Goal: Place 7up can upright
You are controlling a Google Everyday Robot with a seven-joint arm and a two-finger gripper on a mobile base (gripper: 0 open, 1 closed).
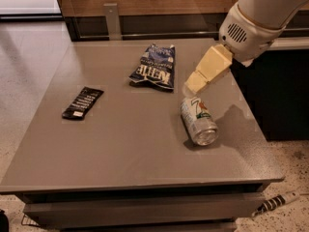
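Because the 7up can (198, 121) lies flat on its side with nothing gripping it, the task reads as barely begun: no lift, no turn and no upright placement is done yet. Nearest the camera, in front of the can, a broad bare stretch of the grey table (120, 153) runs down to its front edge. Below and to the right of the can, off the table, a striped cable (277, 203) lies on the speckled floor. The can itself rests on the right part of the tabletop, one shiny silver end toward the camera, its green and red logo facing up, its other end pointing away and a little left. Just beyond that far end hangs the gripper (195, 85), a cream-coloured wedge slanting down from the upper right, its tip close above the can's far rim. It does not touch the can, but I cannot tell whether the gripper is spread or closed. Well to the left of the can lies a flat black packet (82, 102). Beyond the can, to its left and farther back, lies a dark blue chip bag (153, 67). Both are apart from it. Behind the gripper the white arm (256, 18) rises to the top right corner. By my judgement everything is left to do: take hold of the can across its body, raise it, tip it onto one end, and set it standing on the table.
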